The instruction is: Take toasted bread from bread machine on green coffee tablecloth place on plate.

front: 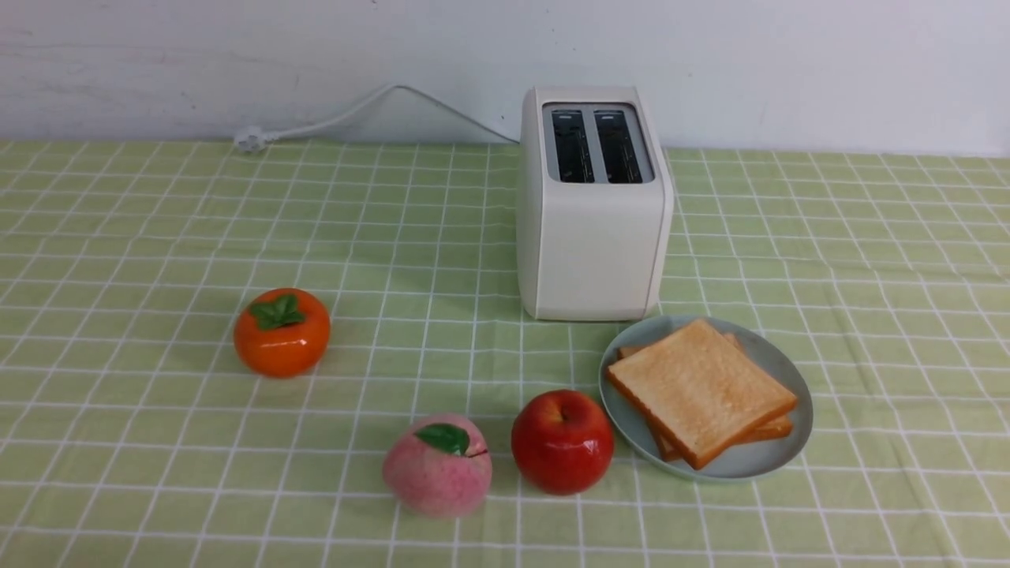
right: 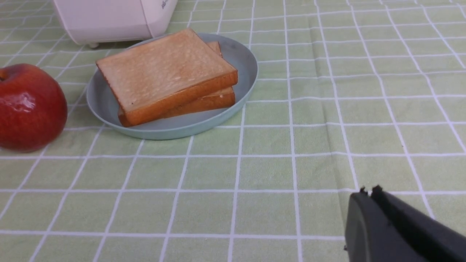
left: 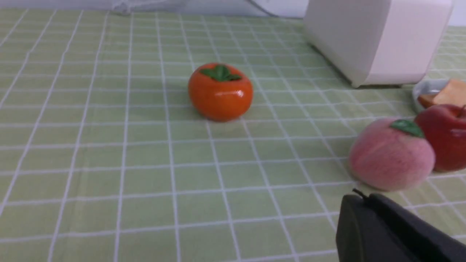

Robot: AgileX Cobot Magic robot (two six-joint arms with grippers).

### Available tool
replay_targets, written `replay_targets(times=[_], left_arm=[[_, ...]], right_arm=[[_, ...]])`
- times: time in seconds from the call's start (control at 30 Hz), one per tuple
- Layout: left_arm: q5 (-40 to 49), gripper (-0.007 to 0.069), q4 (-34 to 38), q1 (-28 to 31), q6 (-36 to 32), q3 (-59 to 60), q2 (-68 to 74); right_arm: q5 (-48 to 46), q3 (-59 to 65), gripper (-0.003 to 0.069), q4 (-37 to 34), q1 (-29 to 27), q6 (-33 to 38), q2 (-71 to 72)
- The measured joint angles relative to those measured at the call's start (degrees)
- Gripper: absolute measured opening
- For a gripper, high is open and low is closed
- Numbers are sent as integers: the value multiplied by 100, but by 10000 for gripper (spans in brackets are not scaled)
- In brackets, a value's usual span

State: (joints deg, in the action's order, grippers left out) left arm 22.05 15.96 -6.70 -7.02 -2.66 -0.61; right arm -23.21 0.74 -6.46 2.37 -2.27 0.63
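Observation:
Two slices of toasted bread (front: 698,386) lie stacked on the pale blue-green plate (front: 777,461), in front of the white bread machine (front: 592,237), whose two slots show dark with no bread in them. The stack also shows in the right wrist view (right: 164,69) on the plate (right: 240,58). Neither arm shows in the front view. My left gripper (left: 364,196) is shut and empty, near a pink peach. My right gripper (right: 367,191) is shut and empty, low over the green coffee tablecloth (front: 158,237), well short of the plate.
A red apple (front: 562,442) sits near the plate's left rim. A pink peach (front: 438,465) sits left of it, and an orange persimmon (front: 282,331) further left. The toaster's white cord (front: 331,122) runs along the back wall.

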Motion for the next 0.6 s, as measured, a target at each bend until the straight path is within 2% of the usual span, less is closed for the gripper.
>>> replay_targets(times=[0.3, 0.6], left_arm=[[45, -13, 32, 43, 983, 432, 0], [52, -13, 37, 43, 1084, 432, 0]], right_arm=[[0, 0, 10, -15, 0, 0, 0], [0, 0, 17, -19, 0, 0, 0]])
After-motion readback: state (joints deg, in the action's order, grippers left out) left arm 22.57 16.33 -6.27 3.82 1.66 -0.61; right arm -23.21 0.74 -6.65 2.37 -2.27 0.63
